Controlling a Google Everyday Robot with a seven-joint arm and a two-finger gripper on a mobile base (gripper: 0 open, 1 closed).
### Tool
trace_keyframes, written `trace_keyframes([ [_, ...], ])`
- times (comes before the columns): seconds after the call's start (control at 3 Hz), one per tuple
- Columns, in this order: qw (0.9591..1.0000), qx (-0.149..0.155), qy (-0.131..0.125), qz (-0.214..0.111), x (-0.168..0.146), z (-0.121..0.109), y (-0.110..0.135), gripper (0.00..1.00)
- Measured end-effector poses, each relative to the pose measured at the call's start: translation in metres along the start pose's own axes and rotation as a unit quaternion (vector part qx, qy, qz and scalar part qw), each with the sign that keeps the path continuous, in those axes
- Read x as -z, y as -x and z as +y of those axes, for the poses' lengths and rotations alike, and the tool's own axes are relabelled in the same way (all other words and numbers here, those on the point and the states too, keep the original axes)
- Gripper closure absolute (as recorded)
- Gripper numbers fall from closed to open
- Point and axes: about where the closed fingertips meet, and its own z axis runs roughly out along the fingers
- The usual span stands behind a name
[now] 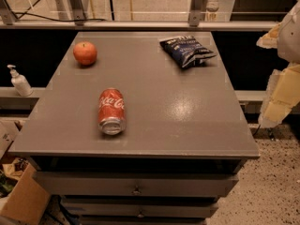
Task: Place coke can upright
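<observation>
The coke can [111, 111], red with white script, lies on its side on the grey table [187, 121] near the front left. Its silver end faces the front edge. My gripper [272, 78] hangs at the far right of the view, off the table's right edge and well away from the can. Its pale yellow fingers [281, 95] stand apart and hold nothing.
A red-orange apple [85, 53] sits at the back left of the table. A dark blue chip bag [186, 49] lies at the back right. A white pump bottle [19, 81] stands on a ledge to the left. Drawers are below the tabletop; a cardboard box [23, 196] is at lower left.
</observation>
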Motion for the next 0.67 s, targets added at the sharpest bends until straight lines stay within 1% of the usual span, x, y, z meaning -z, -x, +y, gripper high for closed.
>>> trace_keyframes([
  [0.33,1.0000,0.000,0.000,0.000,0.000,0.000,0.000,0.00],
  [0.67,0.9998,0.018,0.002,-0.008,-0.008,0.001,0.011,0.00],
])
